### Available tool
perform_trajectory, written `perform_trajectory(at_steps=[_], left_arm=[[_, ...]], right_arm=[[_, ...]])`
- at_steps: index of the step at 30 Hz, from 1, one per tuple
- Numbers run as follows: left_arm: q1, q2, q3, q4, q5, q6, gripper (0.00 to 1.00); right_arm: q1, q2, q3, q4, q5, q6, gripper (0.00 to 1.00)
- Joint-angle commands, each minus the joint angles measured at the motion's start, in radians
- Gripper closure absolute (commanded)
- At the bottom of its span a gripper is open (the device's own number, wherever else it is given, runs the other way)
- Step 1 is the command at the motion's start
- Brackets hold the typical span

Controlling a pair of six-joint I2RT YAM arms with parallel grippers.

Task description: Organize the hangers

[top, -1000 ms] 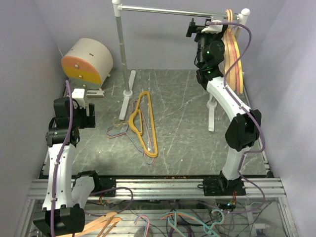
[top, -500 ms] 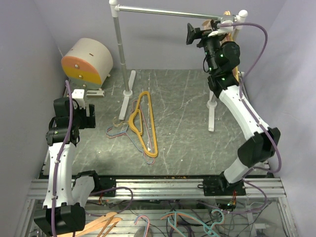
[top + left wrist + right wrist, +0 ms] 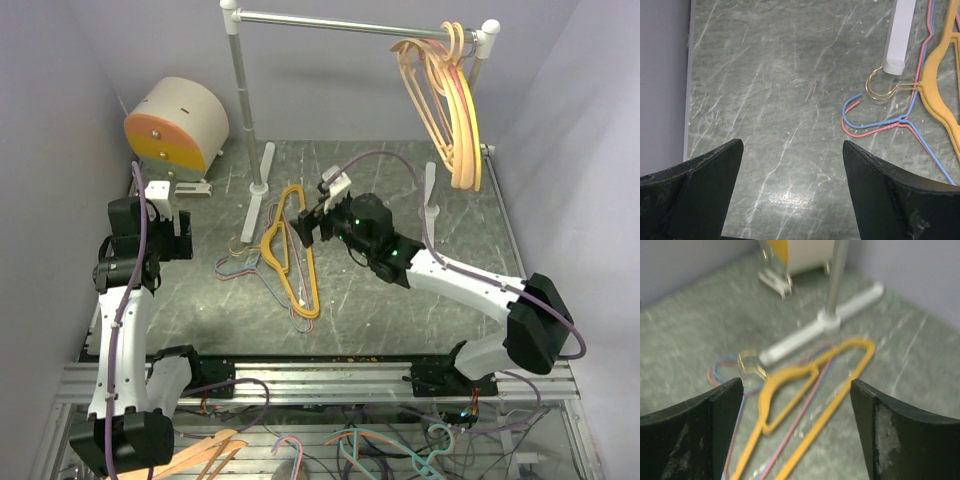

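Several thick peach, orange and yellow hangers (image 3: pixel 452 100) hang at the right end of the rail. A yellow plastic hanger (image 3: pixel 293 250) lies on the table over thin pink and blue wire hangers (image 3: pixel 240 268). My right gripper (image 3: pixel 308 226) is open and empty, well above the yellow hanger (image 3: pixel 805 405). The wire hangers (image 3: pixel 725 377) show blurred at its left. My left gripper (image 3: pixel 160 215) is open and empty over bare table, left of the pile. The wire hooks (image 3: pixel 875 122) and yellow hanger (image 3: pixel 940 85) sit at the right of its view.
A white-and-metal clothes rail (image 3: pixel 340 22) spans the back; its left post foot (image 3: pixel 258 190) lies next to the pile, also seen in the wrist views (image 3: pixel 900 35) (image 3: pixel 820 327). A round white-and-orange box (image 3: pixel 175 125) stands at back left. Walls close both sides.
My right arm has left the rail's right end and swung down and left to the floor pile. The hung hangers now swing free. The left arm has not moved.
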Motion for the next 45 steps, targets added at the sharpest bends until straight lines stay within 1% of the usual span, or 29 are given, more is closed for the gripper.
perform_trajectory(at_steps=[1,3,5,6,9,13,14,16,19,22,25,28,30,31,32,33,34,35,36,38,39,40,43,44,45], left_arm=[[0.01,0.001,-0.015,0.04,0.032,0.011,0.08],[0.011,0.001,-0.015,0.04,0.034,0.012,0.08],[0.011,0.001,-0.015,0.04,0.035,0.012,0.08],[0.011,0.001,-0.015,0.04,0.035,0.012,0.08],[0.014,-0.001,-0.015,0.04,0.032,0.011,0.08],[0.014,-0.002,-0.015,0.04,0.031,0.011,0.09],[0.013,-0.002,-0.015,0.04,0.031,0.011,0.09],[0.013,-0.004,-0.017,0.04,0.031,0.012,0.09],[0.013,-0.007,-0.016,0.041,0.031,0.011,0.09],[0.013,-0.008,-0.017,0.04,0.028,0.011,0.09],[0.014,-0.011,-0.016,0.042,0.027,0.011,0.09],[0.013,-0.011,-0.018,0.042,0.036,0.011,0.07],[0.012,0.005,0.011,0.017,0.095,0.039,0.04],[0.009,0.033,0.045,-0.013,0.149,0.065,0.04],[0.008,0.07,0.094,-0.069,0.237,0.127,0.05],[0.007,0.143,0.151,-0.14,0.34,0.207,0.07],[0.002,0.207,0.21,-0.204,0.407,0.27,0.08],[-0.009,0.264,0.264,-0.244,0.434,0.31,0.09],[-0.019,0.326,0.301,-0.256,0.434,0.33,0.1],[-0.033,0.439,0.339,-0.242,0.449,0.34,0.16],[-0.038,0.495,0.347,-0.23,0.477,0.336,0.13],[-0.048,0.544,0.356,-0.221,0.519,0.327,0.01],[-0.068,0.667,0.361,-0.214,0.648,0.347,0.0],[-0.071,0.705,0.357,-0.21,0.683,0.355,0.03],[-0.07,0.739,0.351,-0.205,0.714,0.366,0.1]], right_arm=[[-0.005,-0.006,-0.109,-0.078,0.074,0.102,0.17],[0.008,0.004,-0.131,-0.119,0.075,0.132,0.2],[0.028,0.024,-0.138,-0.153,0.085,0.155,0.16],[0.038,0.038,-0.135,-0.171,0.084,0.166,0.15],[0.07,0.089,-0.112,-0.213,0.066,0.186,0.18],[0.086,0.151,-0.09,-0.241,0.027,0.191,0.18],[0.087,0.165,-0.082,-0.251,0.017,0.19,0.19],[0.086,0.198,-0.069,-0.269,-0.006,0.184,0.26],[0.089,0.237,-0.055,-0.292,-0.051,0.179,0.29],[0.093,0.271,-0.054,-0.296,-0.071,0.183,0.36],[0.096,0.293,-0.055,-0.283,-0.083,0.19,0.4],[0.1,0.31,-0.025,-0.276,-0.076,0.19,0.4],[0.101,0.323,-0.01,-0.276,-0.075,0.186,0.41],[0.102,0.327,-0.001,-0.277,-0.076,0.183,0.41],[0.103,0.331,0.007,-0.28,-0.079,0.179,0.41],[0.103,0.335,0.014,-0.283,-0.081,0.176,0.41],[0.103,0.337,0.018,-0.286,-0.078,0.172,0.41],[0.104,0.337,0.02,-0.287,-0.072,0.168,0.41],[0.104,0.334,0.019,-0.288,-0.065,0.166,0.41],[0.104,0.319,0.01,-0.286,-0.048,0.166,0.4],[0.103,0.309,0.001,-0.284,-0.043,0.166,0.39],[0.105,0.298,-0.006,-0.282,-0.04,0.169,0.38],[0.104,0.247,-0.028,-0.304,-0.024,0.175,0.36],[0.103,0.225,-0.039,-0.308,-0.016,0.178,0.36],[0.103,0.202,-0.042,-0.313,-0.007,0.179,0.35]])
